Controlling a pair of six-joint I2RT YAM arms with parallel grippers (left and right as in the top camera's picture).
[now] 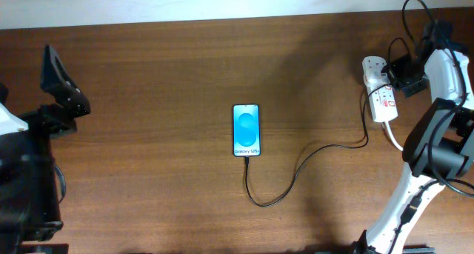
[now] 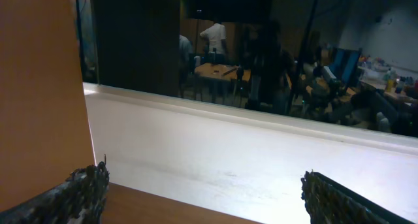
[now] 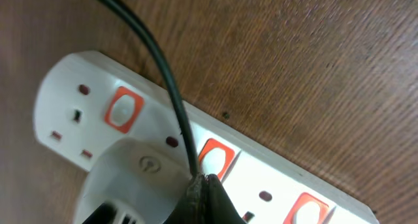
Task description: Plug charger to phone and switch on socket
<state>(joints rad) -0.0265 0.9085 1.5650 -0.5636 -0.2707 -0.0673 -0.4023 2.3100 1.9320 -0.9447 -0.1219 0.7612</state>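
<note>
The phone (image 1: 246, 129) lies screen up at the table's middle, its blue screen lit. The charger (image 1: 296, 172), a thin black cable, runs from the phone's near end in a loop to the right, up to the socket (image 1: 379, 91). My right gripper (image 1: 396, 75) is shut, right over the socket. In the right wrist view its closed tips (image 3: 204, 182) sit at the middle red switch (image 3: 217, 156) of the socket (image 3: 281, 178), beside a white plug (image 3: 127, 178) and the charger (image 3: 157, 61). My left gripper (image 1: 59, 80) is open and empty at the far left (image 2: 206, 185).
The socket's thicker white cable (image 1: 392, 139) curves off to the right, under the right arm. A pale wall runs along the table's far edge (image 1: 222, 6). The left wrist view shows that wall and a dim room beyond.
</note>
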